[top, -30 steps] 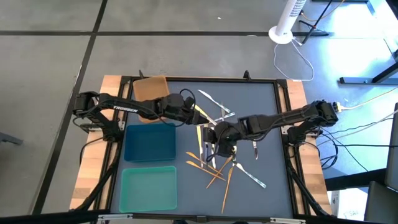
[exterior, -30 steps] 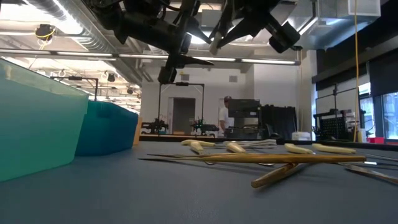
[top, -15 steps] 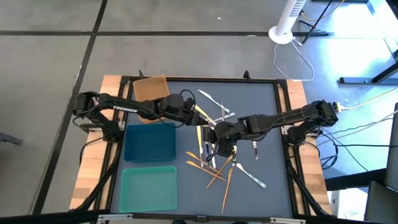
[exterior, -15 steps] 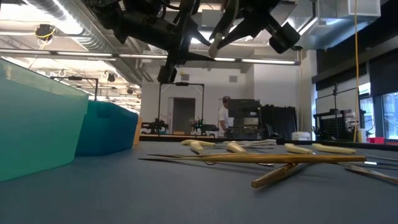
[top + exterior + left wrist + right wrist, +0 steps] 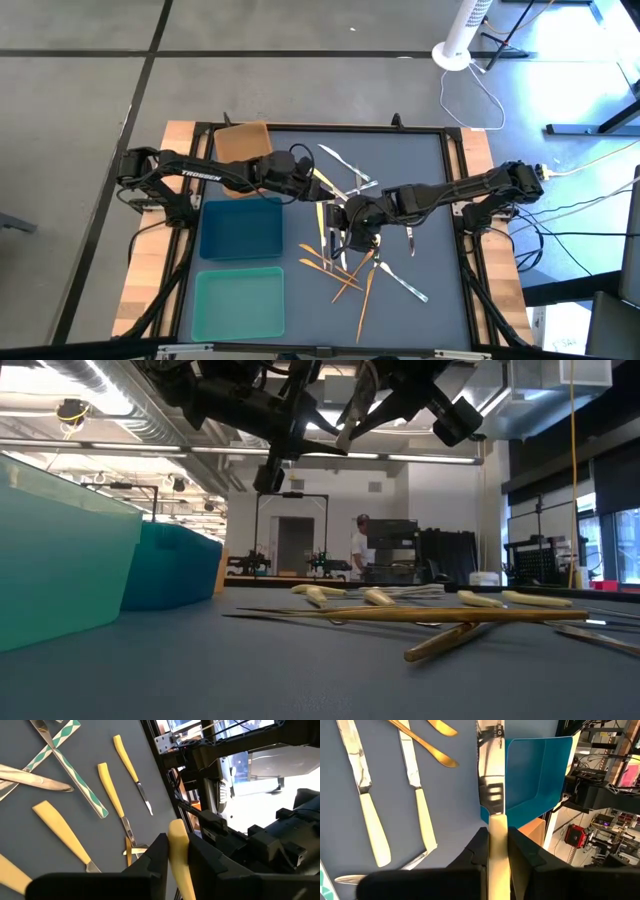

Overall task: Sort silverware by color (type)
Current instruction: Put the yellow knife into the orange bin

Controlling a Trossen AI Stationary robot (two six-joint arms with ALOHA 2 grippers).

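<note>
Both claws hang above the middle of the tabletop. The left gripper [image 5: 175, 855] pinches the yellow handle [image 5: 179, 851] of one utensil, and the right gripper [image 5: 495, 845] clamps the same yellow-handled knife [image 5: 492, 800]. The remaining silverware [image 5: 352, 268] lies scattered mid-table, right of the blue tray [image 5: 240, 228], with the teal tray [image 5: 238, 305] toward the near edge and the brown tray [image 5: 243, 143] toward the far left corner.

Left gripper [image 5: 174, 854] clamps a yellow handle [image 5: 179, 851].
Yellow-handled utensils [image 5: 114, 795] lie beyond on the dark mat [image 5: 30, 795].
</note>
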